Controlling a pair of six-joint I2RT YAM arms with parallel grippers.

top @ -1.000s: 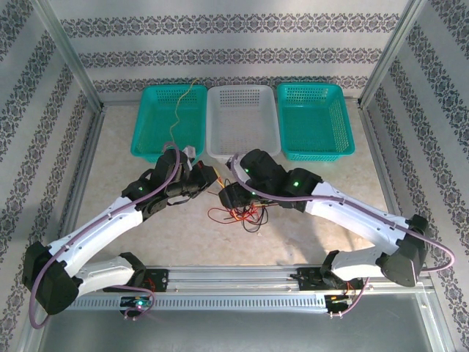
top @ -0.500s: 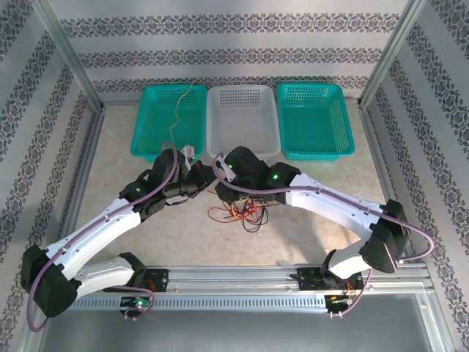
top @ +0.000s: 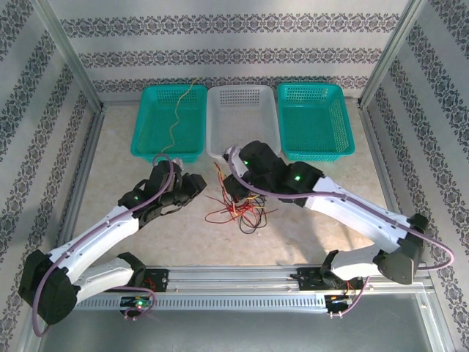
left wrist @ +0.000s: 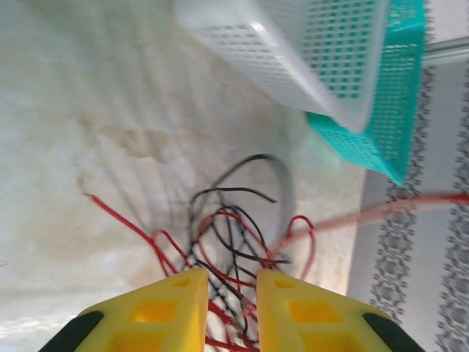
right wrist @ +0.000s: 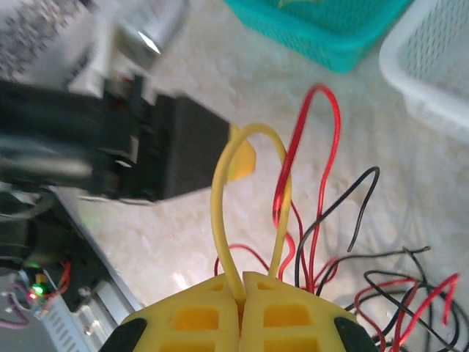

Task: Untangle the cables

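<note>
- Cables [top: 238, 211] in red, black and yellow lie heaped in a loose tangle on the surface [top: 110, 169], just on the near side of the white basket [top: 242, 121] and between the two arms.
- Right tool [right wrist: 242, 282] is closed tight, its yellow fingers pinching one leg of a yellow cable loop [right wrist: 215, 202] that arches up above them. A red loop [right wrist: 337, 121] stands just beside it, and black strands trail back toward the heap.
- Left tool [left wrist: 229, 282] stands slightly parted, with a narrow gap between its fingers. Red and black strands run beneath that gap, but nothing looks clamped.
- Seen from the left wrist, the tangle lies directly ahead of the left tool, its spread running on toward the white basket. One reddish strand [left wrist: 381, 212] stretches taut off to the right.
- From above, the left tool sits at the heap's left edge and the right tool at its far edge. The right arm looks the better placed, since it already has a wire in hand to draw clear.
- Left teal basket [top: 154, 125] holds one yellow cable [top: 176, 111] draped over its far rim. No cable is visible in the white basket or the right teal basket [top: 315, 121].
</note>
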